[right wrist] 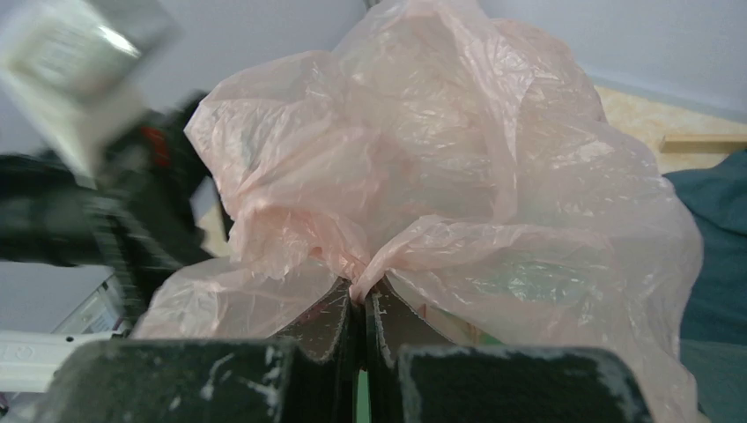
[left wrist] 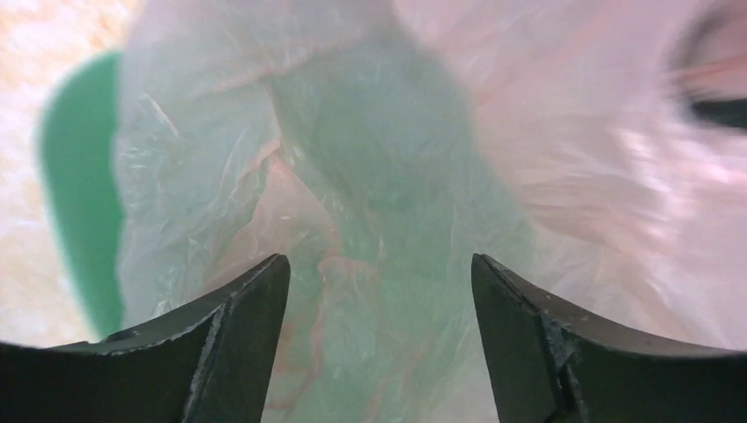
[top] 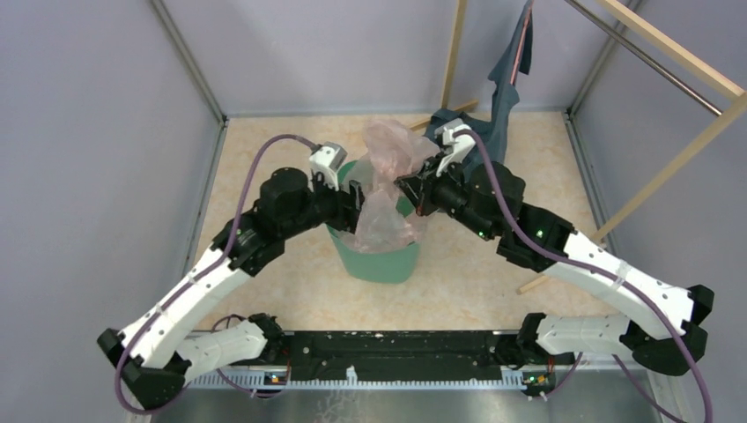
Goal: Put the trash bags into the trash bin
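The mint-green trash bin (top: 380, 262) stands in the middle of the table. The pale-pink trash bag (top: 392, 181) rises crumpled out of its mouth, its lower part inside the bin. My right gripper (top: 407, 191) is shut on a pinched fold of the bag (right wrist: 440, 159) at the bin's right rim. My left gripper (top: 357, 196) is open at the bin's left rim; its fingers (left wrist: 238, 317) stand wide apart in front of the bag film (left wrist: 370, 220), with the green bin wall (left wrist: 79, 194) showing at the left.
A dark blue-grey cloth garment (top: 502, 97) hangs from a wooden rack (top: 669, 53) at the back right and reaches the table behind the right arm; it also shows in the right wrist view (right wrist: 713, 229). Grey walls enclose the table.
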Controlling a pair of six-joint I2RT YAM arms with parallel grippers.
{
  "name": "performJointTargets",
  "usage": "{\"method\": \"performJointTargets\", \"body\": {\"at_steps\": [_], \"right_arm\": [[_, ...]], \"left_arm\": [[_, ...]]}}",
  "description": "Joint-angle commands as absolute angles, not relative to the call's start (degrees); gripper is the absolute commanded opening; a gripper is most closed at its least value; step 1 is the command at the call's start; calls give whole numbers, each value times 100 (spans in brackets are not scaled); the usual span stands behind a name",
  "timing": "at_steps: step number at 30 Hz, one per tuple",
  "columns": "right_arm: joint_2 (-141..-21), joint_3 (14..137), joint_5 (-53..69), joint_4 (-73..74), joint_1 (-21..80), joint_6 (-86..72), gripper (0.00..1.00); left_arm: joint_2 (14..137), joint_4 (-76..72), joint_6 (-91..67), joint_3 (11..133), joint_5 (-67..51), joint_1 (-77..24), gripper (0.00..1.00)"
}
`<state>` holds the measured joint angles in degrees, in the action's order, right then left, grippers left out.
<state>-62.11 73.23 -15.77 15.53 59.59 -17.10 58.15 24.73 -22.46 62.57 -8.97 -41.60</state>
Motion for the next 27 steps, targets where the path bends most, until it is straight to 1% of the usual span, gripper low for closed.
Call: {"method": "performJointTargets", "body": {"at_steps": [1,2,4,6,9,12,14,16,18,21,25,26,27], "right_arm": [[-6442,7374,-1438,1529,5967,-1853,0],[-6482,7398,-1476,1529,5965,-1866,0],[-6568,7475,-1719,1609,5966,-1916,0],[-6708,7605,-2122,1767,5968,-1991,0],[-6944,7919,-2665,2052,5963,-2143,0],[-7085,8100,-2698,2073,5968,-2209,0],[-7126,8152,-2628,2015,5962,-2269,0],[-7148,8164,-2532,1927,5961,-2352,0],[-7169,8149,-2417,1827,5965,-2451,0],[-7184,8143,-2180,1684,5968,-2586,0],[-7194,8086,-1902,1531,5968,-2688,0],[-7202,8035,-1889,1503,5961,-2699,0],[-7206,7952,-1882,1461,5959,-2706,0]], "left_arm": [[5147,3137,-1816,6911,-315,-4162,85],[5028,3292,-1778,6956,-153,-4158,88],[4737,3504,-1715,6975,136,-4157,91],[4447,3578,-1684,6891,125,-4157,94],[4017,3194,-1621,6557,-859,-4158,99],[3836,2538,-1543,6166,-2393,-4164,99],[3956,2281,-1571,6049,-2911,-4170,99],[4216,2081,-1617,6016,-3186,-4160,99],[4548,1788,-1697,5996,-3110,-4166,95],[5146,1727,-2124,6062,-2111,-4172,79],[5738,1890,-2156,6079,-1438,-4166,66],[5758,1964,-2069,6051,-1430,-4173,64],[5679,1886,-1921,5930,-1493,-4167,64]]}}
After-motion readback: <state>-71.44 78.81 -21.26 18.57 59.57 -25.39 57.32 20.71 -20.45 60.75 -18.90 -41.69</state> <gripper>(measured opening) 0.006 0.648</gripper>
